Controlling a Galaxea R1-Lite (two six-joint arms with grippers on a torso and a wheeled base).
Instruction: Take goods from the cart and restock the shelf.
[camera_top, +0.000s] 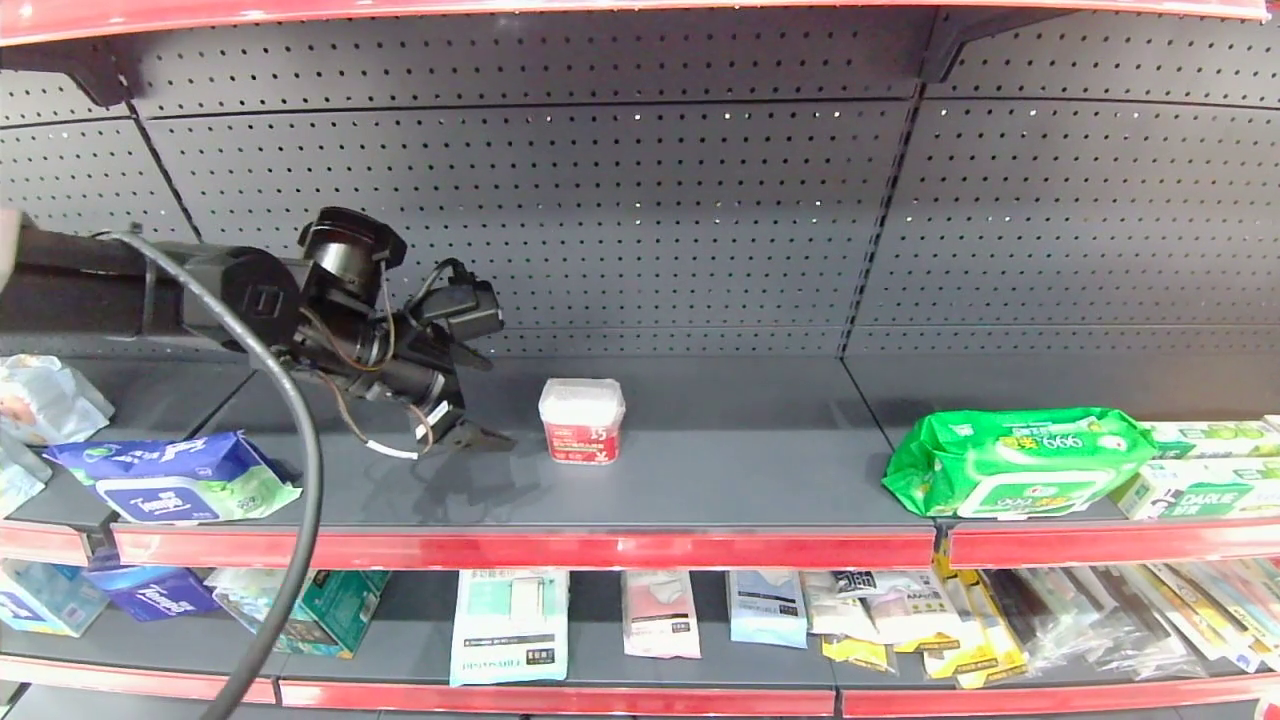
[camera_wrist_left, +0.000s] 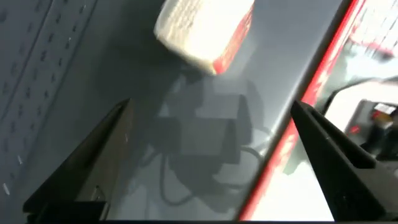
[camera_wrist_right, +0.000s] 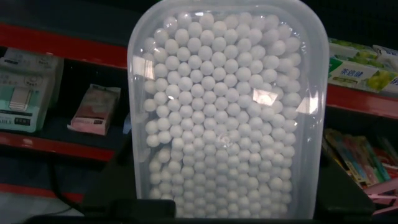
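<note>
Clear swab box (camera_wrist_right: 227, 106) up close, right pincer (camera_wrist_right: 224, 193) pinching it, mostly hidden behind. Left pincer (camera_top: 485, 398) spread wide, empty, small tub (camera_top: 582, 420) ahead of it.

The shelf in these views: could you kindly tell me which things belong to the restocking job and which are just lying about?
Job: swab tub on the shelf; open left tool beside it; second swab tub in the right tool.
Lying about: green wipes pack; blue wipes pack; packets on the lower shelf.
</note>
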